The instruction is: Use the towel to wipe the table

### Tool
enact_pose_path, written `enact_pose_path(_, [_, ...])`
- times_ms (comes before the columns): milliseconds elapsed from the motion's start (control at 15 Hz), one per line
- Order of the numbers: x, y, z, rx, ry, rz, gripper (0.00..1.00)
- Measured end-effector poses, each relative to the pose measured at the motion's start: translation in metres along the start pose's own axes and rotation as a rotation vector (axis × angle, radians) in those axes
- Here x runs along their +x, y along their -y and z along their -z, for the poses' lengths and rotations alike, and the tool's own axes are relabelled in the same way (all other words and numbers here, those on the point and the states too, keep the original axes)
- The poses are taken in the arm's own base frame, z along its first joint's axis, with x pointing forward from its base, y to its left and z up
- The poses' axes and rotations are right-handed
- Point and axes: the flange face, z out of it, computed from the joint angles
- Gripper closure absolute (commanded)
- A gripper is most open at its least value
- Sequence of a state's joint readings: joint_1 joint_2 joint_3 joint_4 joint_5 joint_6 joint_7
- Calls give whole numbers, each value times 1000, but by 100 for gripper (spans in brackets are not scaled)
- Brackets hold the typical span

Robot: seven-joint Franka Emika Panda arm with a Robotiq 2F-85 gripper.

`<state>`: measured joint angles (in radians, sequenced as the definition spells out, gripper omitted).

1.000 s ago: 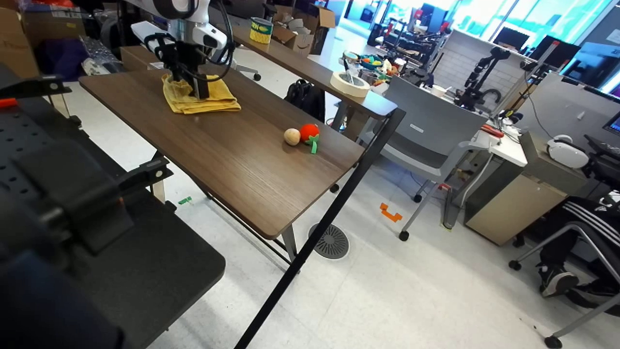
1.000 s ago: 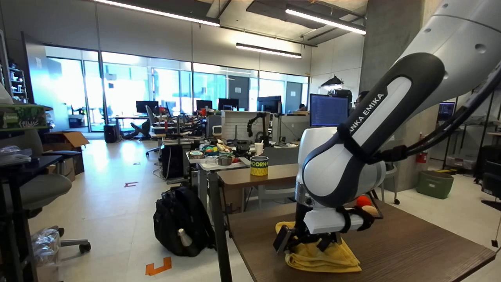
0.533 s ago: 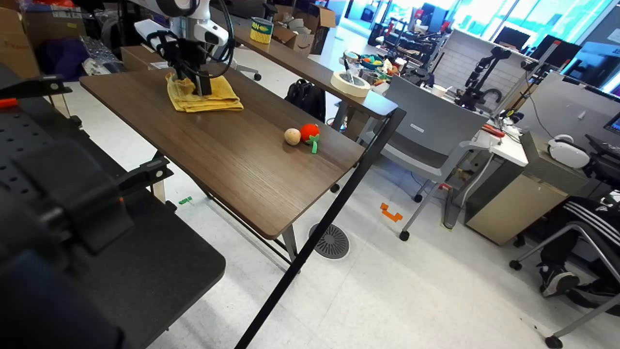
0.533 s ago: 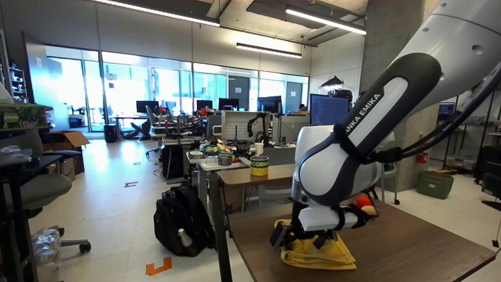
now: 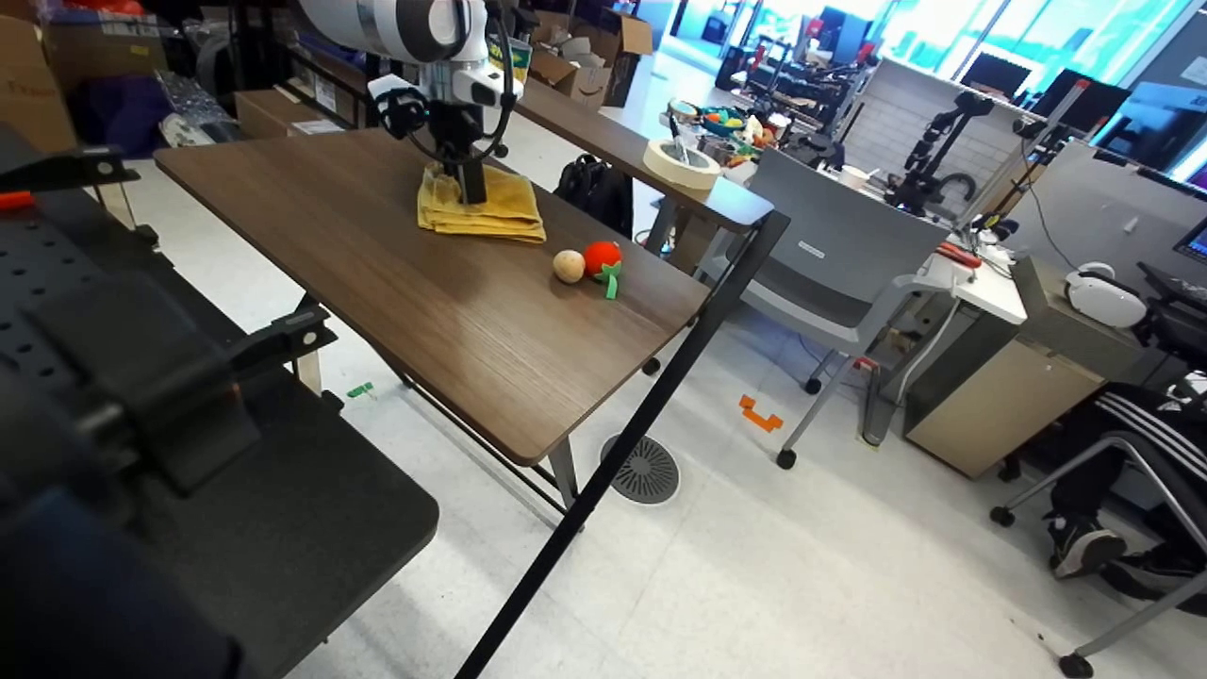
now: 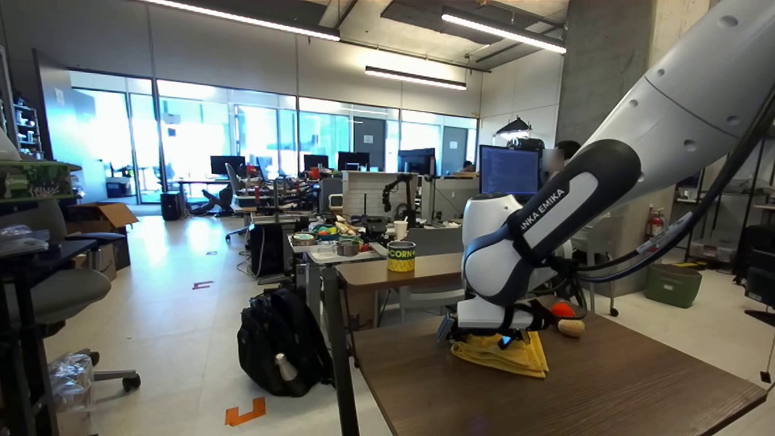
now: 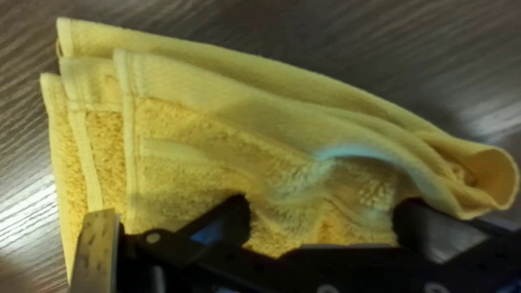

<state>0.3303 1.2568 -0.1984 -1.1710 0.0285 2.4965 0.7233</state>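
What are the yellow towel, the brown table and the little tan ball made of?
Towel: soft-looking terry cloth, maybe cotton; it has fuzzy loops and stitched hems.
Table: the top is probably wood or wood-look laminate, slightly shiny; it shows brown grain.
Ball: maybe wood or foam, since it's dull tan; I can't tell which.

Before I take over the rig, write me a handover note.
Gripper: open, down on the folded yellow towel, seemingly pressing rather than pinching it.
Towel: on the brown table, near the beige ball and the red tomato-shaped item, apart from both.
Done: the towel has slid toward those two over the last second.
Left: probably more strokes over the rest of the table; how much is wiped can't be told.
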Motion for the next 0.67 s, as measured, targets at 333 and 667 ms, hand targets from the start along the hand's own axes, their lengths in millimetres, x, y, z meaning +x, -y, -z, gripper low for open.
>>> enact_pose_path(333, [0, 20, 2, 19, 42, 13, 0])
enact_pose_path(667, [-64, 78, 18, 99, 112, 263, 0])
